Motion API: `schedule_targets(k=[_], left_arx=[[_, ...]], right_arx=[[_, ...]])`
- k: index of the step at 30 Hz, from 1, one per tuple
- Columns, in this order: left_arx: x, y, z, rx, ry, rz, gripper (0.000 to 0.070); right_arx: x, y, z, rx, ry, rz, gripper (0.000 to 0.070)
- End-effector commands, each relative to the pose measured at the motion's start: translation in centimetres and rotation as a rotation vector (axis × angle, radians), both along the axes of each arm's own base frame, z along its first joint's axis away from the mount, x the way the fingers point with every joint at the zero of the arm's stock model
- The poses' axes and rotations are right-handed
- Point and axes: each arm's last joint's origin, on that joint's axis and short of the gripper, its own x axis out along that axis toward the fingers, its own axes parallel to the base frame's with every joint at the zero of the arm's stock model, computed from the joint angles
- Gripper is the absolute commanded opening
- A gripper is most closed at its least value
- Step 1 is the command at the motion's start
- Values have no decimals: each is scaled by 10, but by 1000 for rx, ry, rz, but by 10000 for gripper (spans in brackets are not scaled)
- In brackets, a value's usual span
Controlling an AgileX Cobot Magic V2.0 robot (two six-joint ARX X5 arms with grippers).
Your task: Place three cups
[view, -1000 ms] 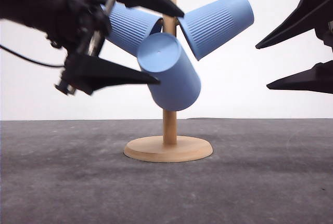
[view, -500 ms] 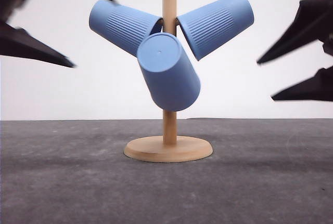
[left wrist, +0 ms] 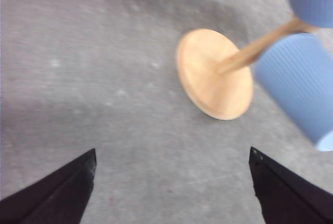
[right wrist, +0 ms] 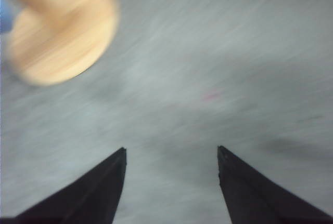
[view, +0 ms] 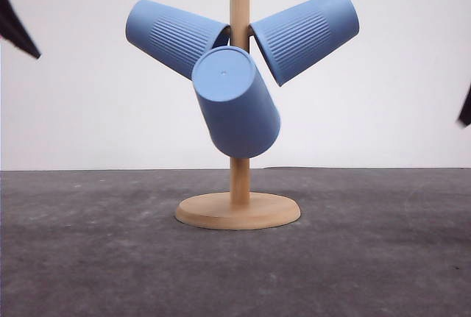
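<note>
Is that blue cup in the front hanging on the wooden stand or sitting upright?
Hanging, tipped. The front cup tilts base-up against the wooden stand, well above the table, nothing gripping it.

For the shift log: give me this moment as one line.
cups: three on wooden stand | left gripper: open, empty | right gripper: open, empty

Black, tapered, pointed fingers on each pincer

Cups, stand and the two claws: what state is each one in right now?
Left cup: hung on the stand, tilted, base outward.
Right cup: hung, tilted.
Front cup: hung, base toward camera.
Wooden stand: upright on the table.
Left gripper: open, empty.
Right gripper: open, empty.
</note>
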Motion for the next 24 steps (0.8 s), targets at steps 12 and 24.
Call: schedule_targets(k=[12, 24], left_arx=[[-9, -17, -5, 17, -90, -164, 435], [-13, -37, -2, 172, -257, -392, 0]], right_arx=[[-32, -4, 31, -95, -266, 2, 253], [-31, -4, 31, -100, -260, 5, 19]])
